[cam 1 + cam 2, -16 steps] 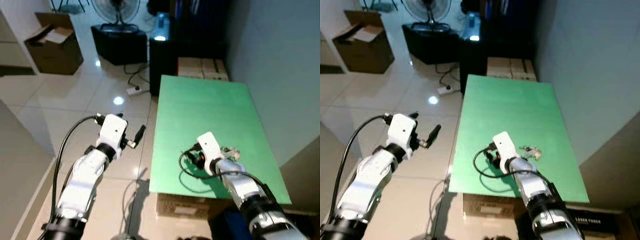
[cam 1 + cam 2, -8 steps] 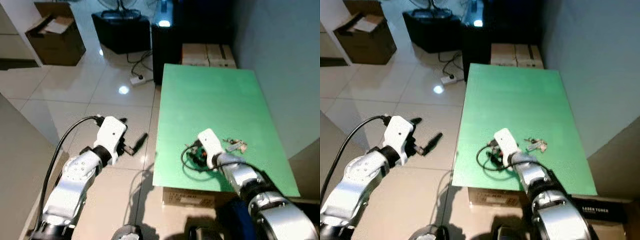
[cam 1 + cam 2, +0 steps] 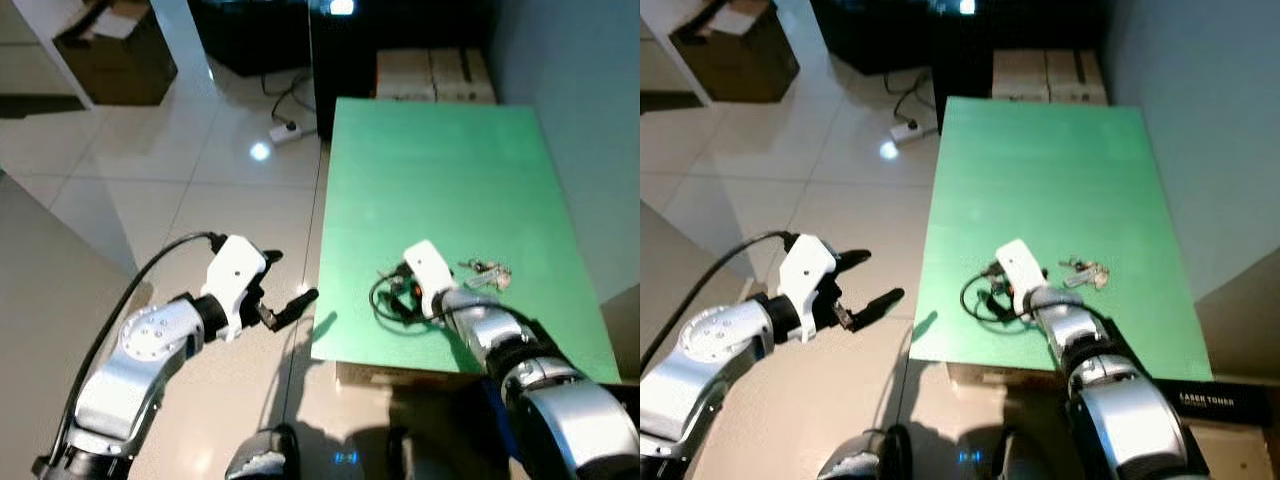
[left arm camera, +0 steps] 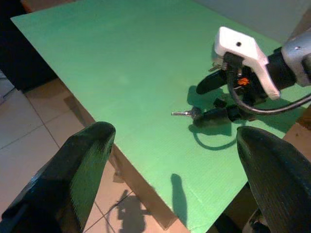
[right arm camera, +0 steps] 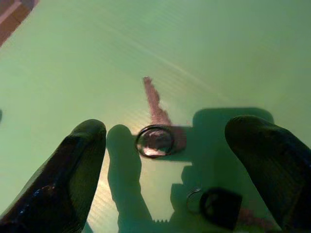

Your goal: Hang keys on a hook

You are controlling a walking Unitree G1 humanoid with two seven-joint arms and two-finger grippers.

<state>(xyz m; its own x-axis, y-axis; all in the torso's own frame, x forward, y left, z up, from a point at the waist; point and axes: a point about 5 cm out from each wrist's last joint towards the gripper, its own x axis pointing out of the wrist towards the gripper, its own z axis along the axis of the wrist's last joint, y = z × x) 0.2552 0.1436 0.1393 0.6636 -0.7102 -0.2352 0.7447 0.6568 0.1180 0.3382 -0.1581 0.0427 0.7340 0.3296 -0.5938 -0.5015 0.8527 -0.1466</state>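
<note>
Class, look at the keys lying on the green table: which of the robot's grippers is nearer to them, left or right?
Right. The right gripper hangs open directly over the keys on the green table, straddling them. The left gripper hovers open over the floor, beyond the table's left edge.

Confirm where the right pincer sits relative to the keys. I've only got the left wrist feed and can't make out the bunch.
Observer: In the right wrist view the keys lie flat on the green table, between the right pincer's two spread fingers, not touched.
Operator: Anything else on that ring?
Observer: A small black fob lies beside the key ring, nearer the wrist.
Operator: Where's my left pincer from above?
Observer: The left pincer is open, held over the tiled floor, just off the table's left edge.
Operator: What's beyond the table?
Observer: Cardboard boxes stand against its far end.
</note>
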